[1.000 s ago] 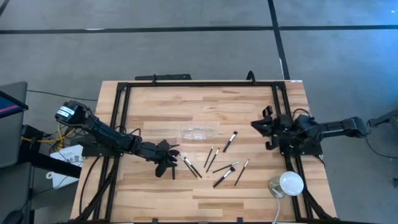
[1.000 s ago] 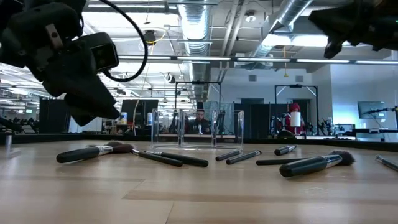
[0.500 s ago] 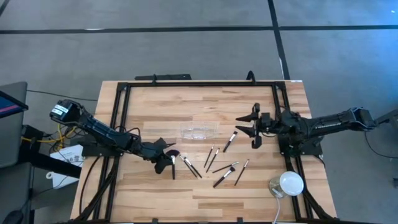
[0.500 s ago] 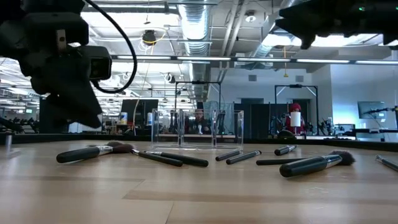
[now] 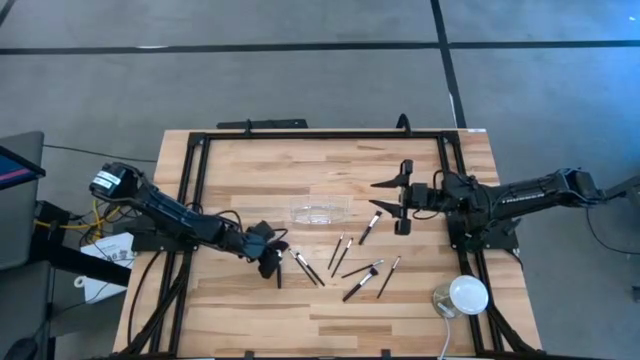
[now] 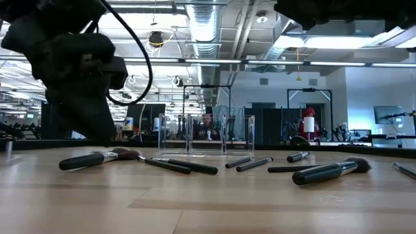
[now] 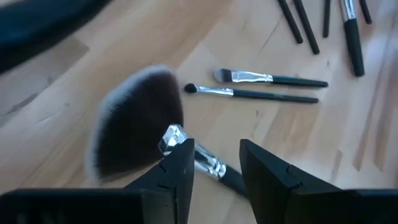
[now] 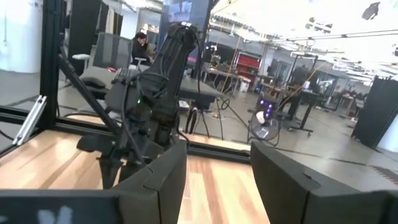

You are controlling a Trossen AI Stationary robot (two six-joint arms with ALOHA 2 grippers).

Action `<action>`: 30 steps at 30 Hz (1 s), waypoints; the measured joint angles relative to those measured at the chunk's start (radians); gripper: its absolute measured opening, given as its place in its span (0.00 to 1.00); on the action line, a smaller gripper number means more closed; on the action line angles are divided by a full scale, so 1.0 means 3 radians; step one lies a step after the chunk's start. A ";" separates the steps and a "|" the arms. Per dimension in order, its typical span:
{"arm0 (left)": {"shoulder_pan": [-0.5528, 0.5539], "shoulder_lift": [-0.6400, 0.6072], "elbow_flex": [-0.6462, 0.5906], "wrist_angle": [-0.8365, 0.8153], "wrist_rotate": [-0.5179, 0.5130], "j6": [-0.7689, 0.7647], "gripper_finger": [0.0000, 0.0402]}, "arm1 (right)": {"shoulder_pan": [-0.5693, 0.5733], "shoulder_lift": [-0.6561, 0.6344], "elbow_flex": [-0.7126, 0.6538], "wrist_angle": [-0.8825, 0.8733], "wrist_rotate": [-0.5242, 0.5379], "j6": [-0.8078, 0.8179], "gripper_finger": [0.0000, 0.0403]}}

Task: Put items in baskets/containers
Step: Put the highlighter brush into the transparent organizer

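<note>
Big open workshop with ducts and strip lights overhead, and in the middle a pale wood counter (image 5: 250,180) framed in black rail. The left tool (image 5: 268,257) is down low on the counter, its two fingers (image 7: 177,171) parted a little with the silver neck of the fan brush (image 7: 140,127) sitting in the gap between them; I can't tell if they're actually pinching it. Just past that tool's tips lie two slim brushes (image 7: 261,87) side by side, and more dark brushes (image 5: 350,270) are scattered farther out toward the right arm. The clear container (image 5: 320,211) stands beyond the left tool, upright, between the two arms and apart from every brush; from table height it looks see-through with nothing obvious inside, though that's hard to judge. The right tool (image 5: 397,202) hangs above the counter with its fingers partly open and nothing in them, and a single brush (image 5: 370,227) lies right by it. A white dome (image 5: 466,295) sits in front of the right arm's base.
</note>
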 joint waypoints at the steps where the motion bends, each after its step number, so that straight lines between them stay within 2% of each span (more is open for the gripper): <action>1: 0.0000 0.0049 0.0032 0.0000 -0.0002 0.0007 0.31 | 0.0000 0.0001 0.0001 -0.0010 0.0000 -0.0008 0.43; 11: 0.0000 0.0438 0.0196 0.0011 0.0047 0.0299 0.31 | 0.0000 0.0044 0.0006 -0.0006 0.0000 -0.0227 0.42; 15: 0.0001 0.0310 0.0190 -0.0115 0.0088 0.0445 0.30 | 0.0000 0.0048 0.0006 -0.0005 0.0000 -0.0227 0.42; 18: -0.0006 0.0051 0.0247 -0.0271 0.0075 0.0444 0.29 | 0.0000 0.0048 0.0006 -0.0003 0.0000 -0.0227 0.42; 24: -0.0025 -0.0275 0.0248 -0.0905 0.0171 -0.0094 0.27 | 0.0000 0.0048 0.0006 -0.0005 0.0000 -0.0227 0.42; 30: -0.0021 -0.0100 0.0212 -0.0986 0.0269 -0.0265 0.26 | 0.0001 0.0048 0.0005 -0.0005 0.0000 -0.0226 0.42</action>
